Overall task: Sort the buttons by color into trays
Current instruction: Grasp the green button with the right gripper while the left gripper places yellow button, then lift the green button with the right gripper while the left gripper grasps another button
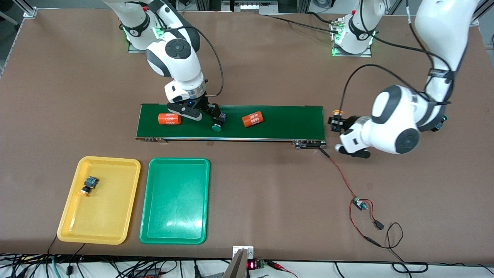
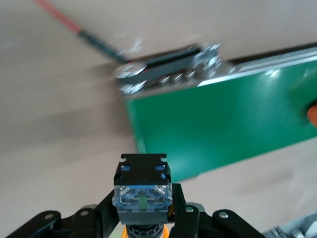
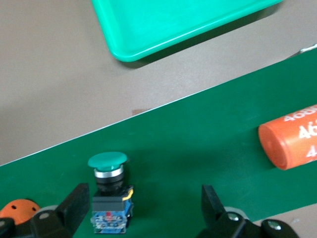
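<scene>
A green-capped button (image 1: 218,122) (image 3: 110,186) lies on its side on the dark-green belt (image 1: 285,121) (image 3: 198,144). My right gripper (image 1: 208,115) (image 3: 142,206) is low over it and open. The button sits between the fingers (image 3: 74,206), close to one and apart from the other. My left gripper (image 1: 336,122) (image 2: 143,210) is shut on a yellow-capped button (image 1: 337,113) (image 2: 142,191), over the table just off the belt's end (image 2: 168,74). Another yellow-capped button (image 1: 89,185) lies in the yellow tray (image 1: 112,216). The green tray (image 1: 175,216) (image 3: 163,25) holds nothing.
Two orange cylinders printed "4680" (image 1: 169,119) (image 1: 252,119) (image 3: 292,141) lie on the belt, one on each side of the right gripper. Red-and-black wires with a small board (image 1: 361,204) trail over the table from the belt's end toward the front camera.
</scene>
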You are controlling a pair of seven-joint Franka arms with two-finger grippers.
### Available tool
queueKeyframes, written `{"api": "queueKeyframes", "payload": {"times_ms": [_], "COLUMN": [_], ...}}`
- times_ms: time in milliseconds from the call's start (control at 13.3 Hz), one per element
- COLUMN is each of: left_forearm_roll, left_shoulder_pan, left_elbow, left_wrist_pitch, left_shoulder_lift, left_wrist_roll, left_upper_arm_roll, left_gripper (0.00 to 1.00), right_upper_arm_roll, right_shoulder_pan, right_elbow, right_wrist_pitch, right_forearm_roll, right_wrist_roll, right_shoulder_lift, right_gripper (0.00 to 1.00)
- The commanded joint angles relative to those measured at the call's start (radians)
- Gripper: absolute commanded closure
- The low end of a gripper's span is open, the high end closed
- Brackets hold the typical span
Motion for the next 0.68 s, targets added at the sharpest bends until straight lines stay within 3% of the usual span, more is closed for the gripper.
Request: {"api": "queueKeyframes", "payload": {"times_ms": [0, 75, 151, 226, 603], "left_forearm_roll": [-0.018, -0.018, -0.018, -0.017, -0.001], "left_shoulder_pan": [-0.084, -0.115, -0.126, -0.126, -0.106], "left_elbow": [0.019, 0.014, 0.014, 0.014, 0.034], "left_wrist_pitch": [0.083, 0.099, 0.097, 0.09, -0.022], "left_shoulder_lift": [0.062, 0.079, 0.082, 0.075, -0.034], "left_wrist_roll": [-0.059, -0.071, -0.103, -0.106, -0.106], "left_upper_arm_roll": [0.005, 0.005, 0.005, 0.005, 0.05], "left_gripper": [0.8, 0.77, 0.64, 0.01, 0.0], "right_upper_arm_roll": [0.003, 0.003, 0.003, 0.003, 0.003], "right_shoulder_pan": [0.006, 0.006, 0.006, 0.007, 0.008], "right_elbow": [0.038, 0.044, 0.046, 0.049, 0.083], "right_wrist_pitch": [-0.005, -0.008, -0.022, -0.048, -0.128], "right_forearm_roll": [-0.027, -0.028, -0.03, -0.031, -0.031], "right_wrist_roll": [0.025, 0.014, 0.013, 0.009, 0.0], "right_shoulder_lift": [0.036, 0.043, 0.045, 0.045, 0.06], "right_gripper": [0.0, 0.0, 0.0, 0.0, 0.0]}}
